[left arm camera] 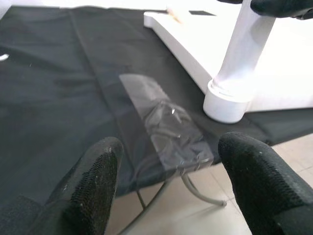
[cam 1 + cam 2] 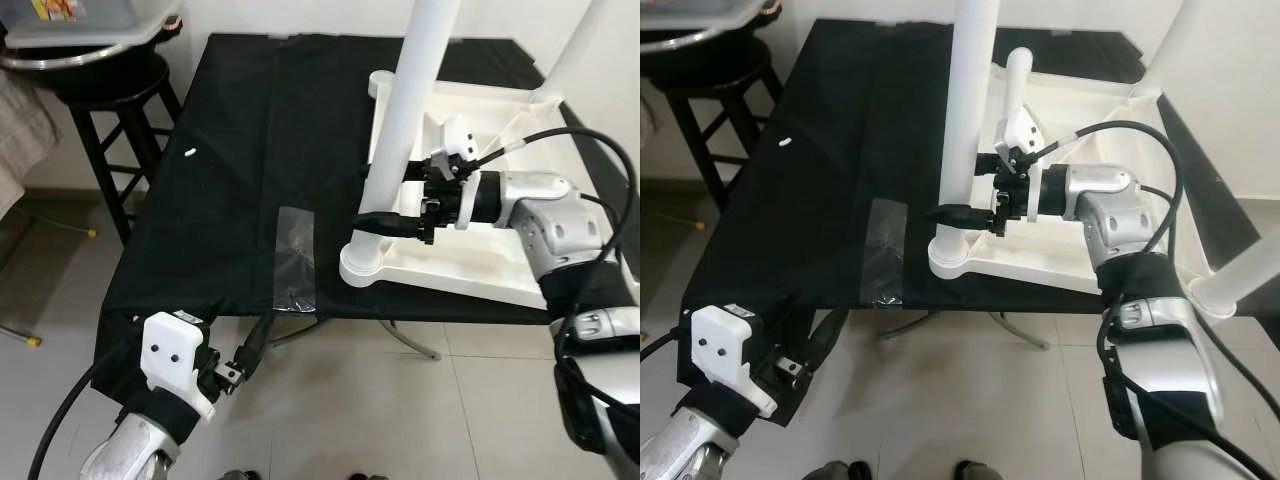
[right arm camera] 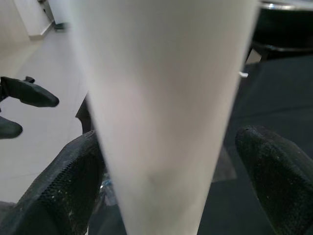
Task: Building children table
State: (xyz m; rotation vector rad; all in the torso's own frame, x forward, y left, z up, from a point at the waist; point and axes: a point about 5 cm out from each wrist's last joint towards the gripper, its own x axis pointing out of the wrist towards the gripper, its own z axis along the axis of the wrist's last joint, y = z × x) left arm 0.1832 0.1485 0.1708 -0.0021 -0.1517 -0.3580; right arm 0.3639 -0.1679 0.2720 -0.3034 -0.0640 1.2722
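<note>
The white children's table top lies upside down on a black-clothed table. A white leg stands upright in the top's near-left corner socket. My right gripper reaches in from the right and straddles this leg low down. Its fingers are open, one touching the leg and the other a little apart. A second leg rises at the far right corner. My left gripper hangs open and empty above the table's front edge.
A clear plastic wrapper lies on the cloth near the front edge, left of the socket. A small white piece rests further left. A black stool carrying a tray stands at the far left. Another white leg juts in at the right.
</note>
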